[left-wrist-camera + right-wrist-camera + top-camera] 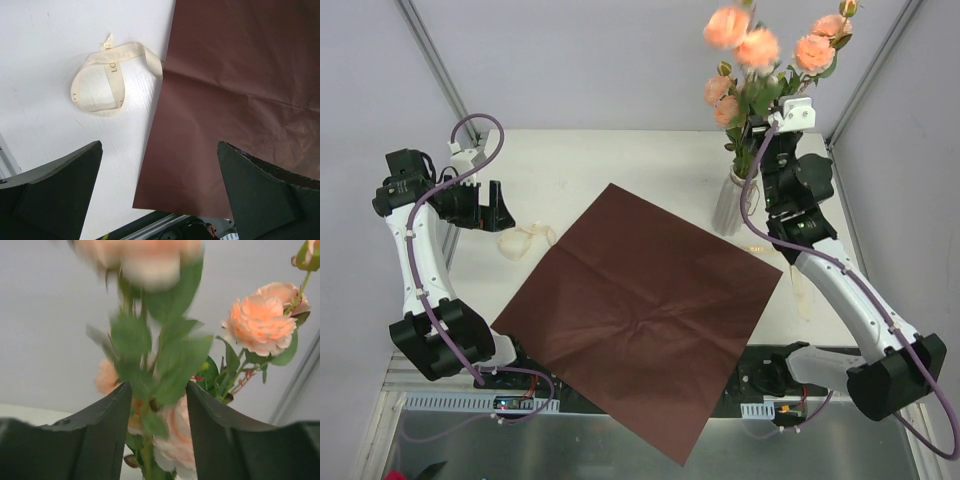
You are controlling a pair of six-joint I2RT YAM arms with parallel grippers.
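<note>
A vase [728, 205] of peach roses [760, 50] stands at the table's back right. My right gripper [758, 138] is raised among the stems above it. In the right wrist view the gripper [159, 385] stands partly open, with a green stem [147, 450] and its leaves in the gap, and no finger is seen pressing on the stem. A large dark brown paper sheet [640, 310] lies flat mid-table. My left gripper [490, 207] hovers wide open and empty at the left, above the sheet's left edge [240, 90] and near a cream ribbon loop [107, 75].
The ribbon [525, 240] lies on the white table just left of the sheet. The sheet's near corner hangs over the front edge by the arm bases. Grey walls and frame posts enclose the back and sides.
</note>
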